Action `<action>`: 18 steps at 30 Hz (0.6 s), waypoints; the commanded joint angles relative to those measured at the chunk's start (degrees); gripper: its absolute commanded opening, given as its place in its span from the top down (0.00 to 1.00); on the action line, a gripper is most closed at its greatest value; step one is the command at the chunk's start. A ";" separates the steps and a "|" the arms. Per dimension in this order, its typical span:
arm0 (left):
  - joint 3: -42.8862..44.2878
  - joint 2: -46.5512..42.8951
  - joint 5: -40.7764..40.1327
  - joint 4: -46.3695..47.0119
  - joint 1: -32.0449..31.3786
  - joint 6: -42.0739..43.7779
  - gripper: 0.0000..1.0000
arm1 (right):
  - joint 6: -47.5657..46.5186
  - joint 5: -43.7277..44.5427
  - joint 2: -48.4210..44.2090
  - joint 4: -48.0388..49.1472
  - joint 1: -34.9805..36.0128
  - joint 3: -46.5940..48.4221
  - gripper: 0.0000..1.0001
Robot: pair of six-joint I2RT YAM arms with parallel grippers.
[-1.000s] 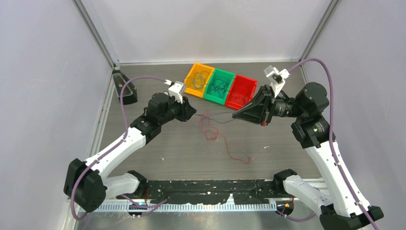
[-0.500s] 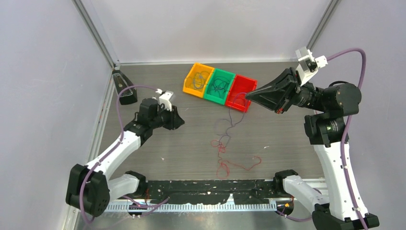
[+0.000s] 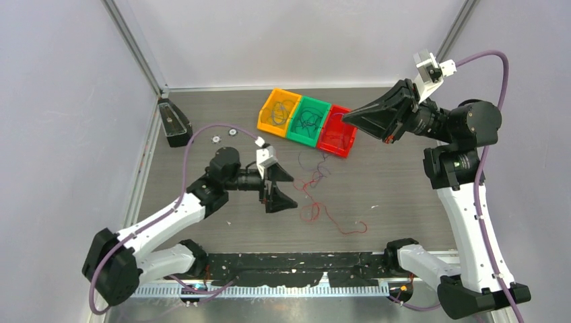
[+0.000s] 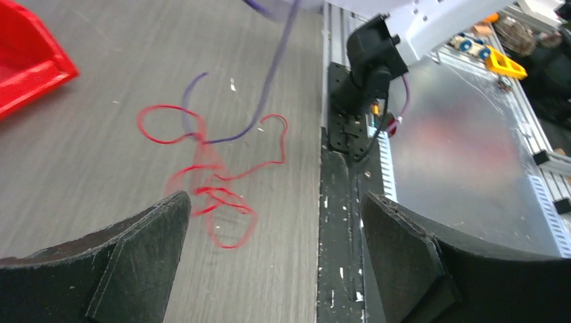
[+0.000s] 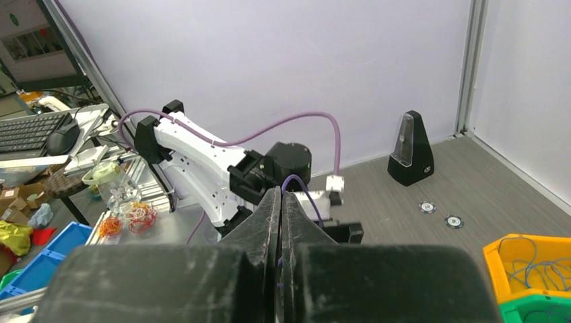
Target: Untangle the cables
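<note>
Top external view: separation stage of the untangling. The right end effector (image 3: 345, 119), fingers pressed together on the purple cable (image 4: 271, 81), hangs raised over the red bin (image 3: 334, 148). In the left wrist view this strand rises off the surface (image 3: 404, 195), its lower end entwined with the red cable (image 3: 310, 212), which lies in loops between the two arms. The left end effector (image 3: 288, 190), jaws spread wide and holding nothing, hovers well above the table just beside the red knot. Judged next move: the left fingers close on the red loops to pin them while the purple strand is drawn free. Both wires are very thin, so the pinch needs exact placement.
</note>
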 commanded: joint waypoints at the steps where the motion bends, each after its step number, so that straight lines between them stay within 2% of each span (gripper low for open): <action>1: 1.71 5.30 1.41 7.81 -2.98 1.79 0.00 | 0.80 1.88 0.37 3.72 -0.18 3.53 0.95; 4: 1.99 11.58 -0.72 9.96 -3.13 7.30 0.01 | 1.31 2.66 1.06 4.60 -0.18 4.01 0.95; 7: 4.28 17.56 -2.32 13.58 -3.17 8.40 0.01 | 3.40 3.09 2.26 7.45 -0.20 3.95 0.95; 11: 9.98 25.40 -6.51 16.34 -3.22 0.47 0.10 | 4.63 3.82 3.23 9.45 -0.18 4.08 0.95; 15: 10.24 29.55 -8.10 25.98 -4.63 -6.72 0.20 | 4.99 4.96 3.75 10.25 -0.18 4.48 0.95; 18: 10.12 30.34 -7.41 28.89 -6.56 -9.31 0.28 | 5.60 6.25 4.25 11.34 -0.17 4.75 0.95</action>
